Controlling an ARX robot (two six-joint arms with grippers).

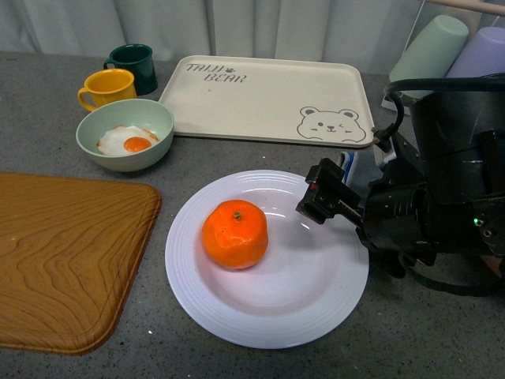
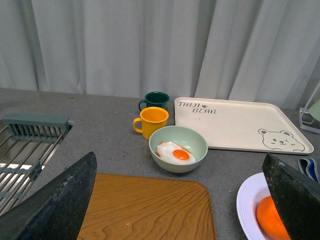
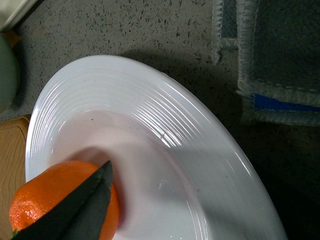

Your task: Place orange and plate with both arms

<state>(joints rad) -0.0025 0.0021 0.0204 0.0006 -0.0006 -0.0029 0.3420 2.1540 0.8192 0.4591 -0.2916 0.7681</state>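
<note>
The orange (image 1: 234,234) sits left of centre in the white ridged plate (image 1: 268,330) on the grey counter. My right gripper (image 1: 316,197) hovers open over the plate's right rim, a little to the right of the orange and holding nothing. In the right wrist view one dark finger (image 3: 80,210) overlaps the orange (image 3: 40,202) above the plate (image 3: 150,115). My left gripper (image 2: 178,159) is open and empty above the wooden board, its fingers (image 2: 60,205) spread wide. That view shows the plate (image 2: 247,200) and orange (image 2: 267,220) at one edge, partly behind a finger.
A wooden board (image 1: 63,260) lies left of the plate. Behind stand a pale green bowl with a fried egg (image 1: 125,134), a yellow mug (image 1: 106,87), a dark green mug (image 1: 134,63) and a cream bear tray (image 1: 260,95). Upturned cups (image 1: 430,47) and a blue-grey cloth (image 3: 275,60) are at the right.
</note>
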